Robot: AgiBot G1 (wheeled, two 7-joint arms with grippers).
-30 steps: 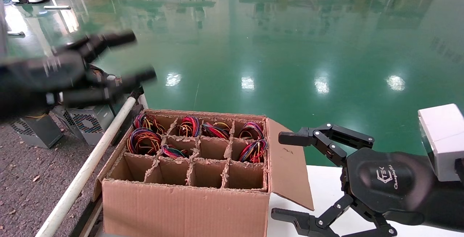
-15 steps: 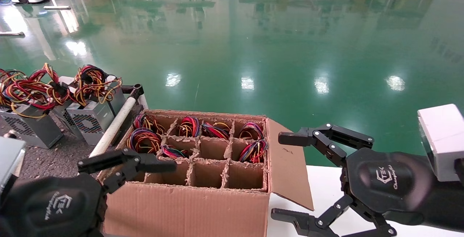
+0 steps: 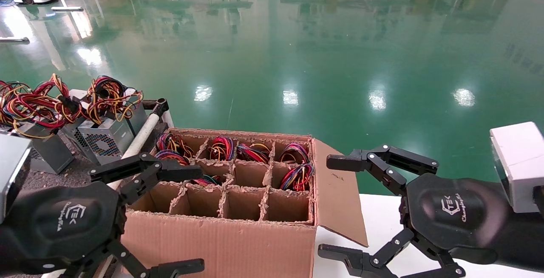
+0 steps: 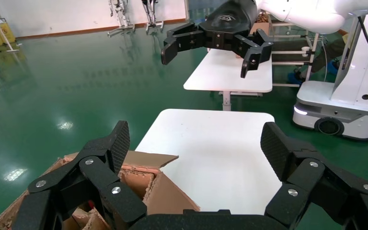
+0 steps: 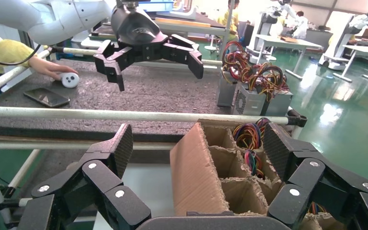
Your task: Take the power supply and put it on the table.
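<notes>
While partly emptied, cardboard box with wire coils.

Black left pincer, black right pincer, silver screws, white wrist housings

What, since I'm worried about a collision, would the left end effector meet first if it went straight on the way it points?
Probably the right end effector, facing it beyond the box. The left end effector, open, looks high enough to clear the box, though depth is unclear.
</notes>
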